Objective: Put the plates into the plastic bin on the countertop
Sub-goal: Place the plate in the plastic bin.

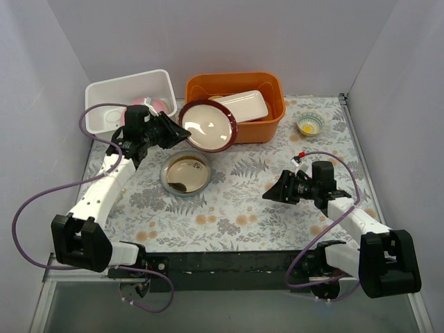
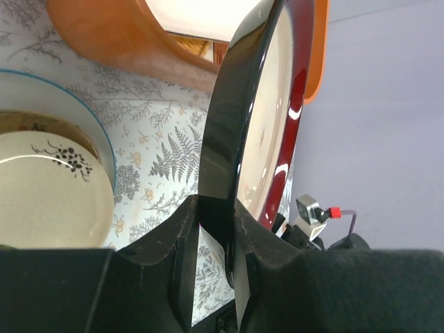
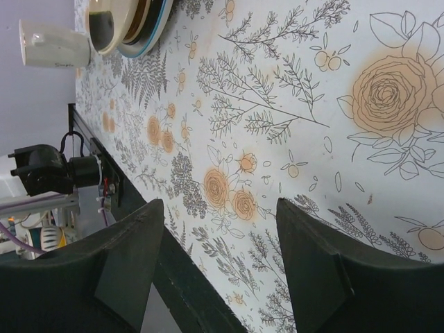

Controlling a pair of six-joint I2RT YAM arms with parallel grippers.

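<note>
Top external view, biggest first: plain pale walls (image 1: pixel 208 35) boxing in three sides, then the countertop (image 1: pixel 263 208), flat, matte, printed with grey ferns and orange flowers. At its far edge, the orange tub (image 1: pixel 272 89) carrying a white rectangular dish (image 1: pixel 246 105), and just beside it on the left the plastic bin (image 1: pixel 104 94), white, with a pink-rimmed plate (image 1: pixel 157 104) already lying inside. In front of the gap between them, a cream plate with a dark red rim (image 1: pixel 208 125), lifted off the surface and tilted, pinched by the left gripper (image 1: pixel 182 132); from the left wrist, seen edge-on with both jaws shut tight over the rim, likely for want of any other hold on a flat dish, and tipped so as to clear the bin wall. Judged mid-carry, not yet over the bin. Near centre, a short stack of plates (image 1: pixel 186 173), lying flat, waiting. Right gripper (image 1: pixel 272 194) low over bare print, jaws spread wide, holding nothing, well apart from every dish, presumably out of the way. Smallest, a yellow-centred bowl (image 1: pixel 310 125) near the far right corner.
</note>
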